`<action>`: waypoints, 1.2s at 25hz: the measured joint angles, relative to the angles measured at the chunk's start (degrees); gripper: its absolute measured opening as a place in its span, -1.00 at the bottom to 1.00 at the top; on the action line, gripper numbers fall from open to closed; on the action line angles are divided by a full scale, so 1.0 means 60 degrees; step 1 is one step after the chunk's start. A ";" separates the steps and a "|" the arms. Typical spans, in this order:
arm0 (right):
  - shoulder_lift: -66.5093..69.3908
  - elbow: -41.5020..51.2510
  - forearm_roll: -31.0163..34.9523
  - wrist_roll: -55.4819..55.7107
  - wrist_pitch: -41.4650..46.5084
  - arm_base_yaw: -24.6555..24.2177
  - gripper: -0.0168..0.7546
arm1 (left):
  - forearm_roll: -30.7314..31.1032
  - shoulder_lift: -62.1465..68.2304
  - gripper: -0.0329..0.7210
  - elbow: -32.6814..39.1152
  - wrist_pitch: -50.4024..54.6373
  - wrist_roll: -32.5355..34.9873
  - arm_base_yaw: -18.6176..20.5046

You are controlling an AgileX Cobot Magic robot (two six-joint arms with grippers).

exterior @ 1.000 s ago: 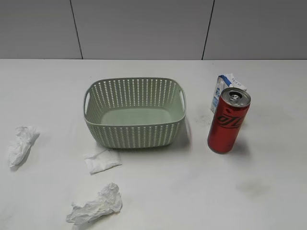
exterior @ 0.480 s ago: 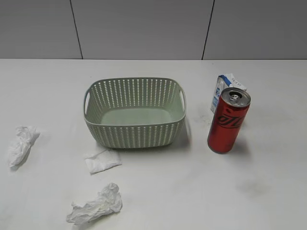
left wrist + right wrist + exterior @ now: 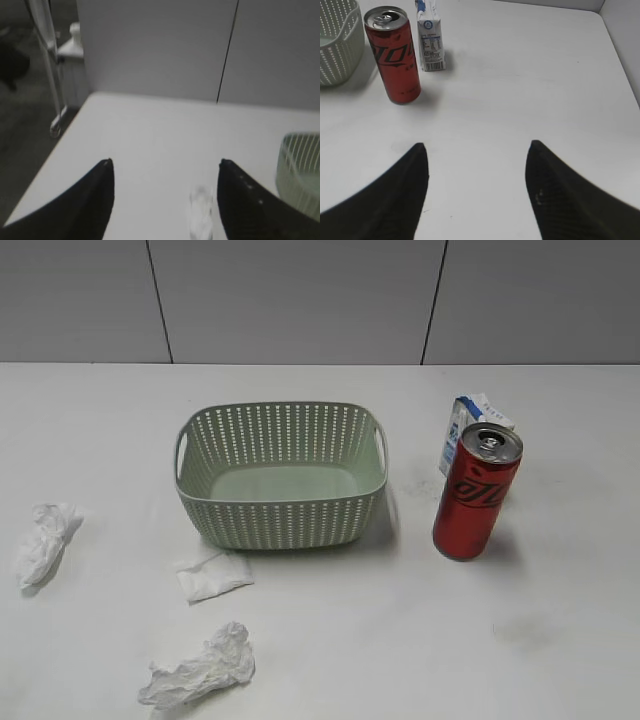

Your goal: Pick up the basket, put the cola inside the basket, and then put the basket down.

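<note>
The pale green basket (image 3: 281,476) stands empty on the white table at centre; its edge shows in the left wrist view (image 3: 301,170) and the right wrist view (image 3: 336,40). The red cola can (image 3: 476,492) stands upright to the basket's right, also in the right wrist view (image 3: 393,55). My left gripper (image 3: 164,162) is open and empty over the table's left part, left of the basket. My right gripper (image 3: 476,145) is open and empty, nearer the front than the can and to its right. Neither gripper shows in the exterior view.
A white-and-blue small carton (image 3: 470,428) stands just behind the can, also in the right wrist view (image 3: 430,35). Crumpled tissues (image 3: 212,575) lie at the left (image 3: 45,542), front of the basket and front left (image 3: 198,667). The table's left edge (image 3: 55,150) drops off.
</note>
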 joint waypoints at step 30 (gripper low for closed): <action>0.0000 0.0000 0.0000 0.0009 0.0000 0.0000 0.25 | -0.2786 1.2180 0.39 -0.6187 -0.1277 0.0532 -0.0261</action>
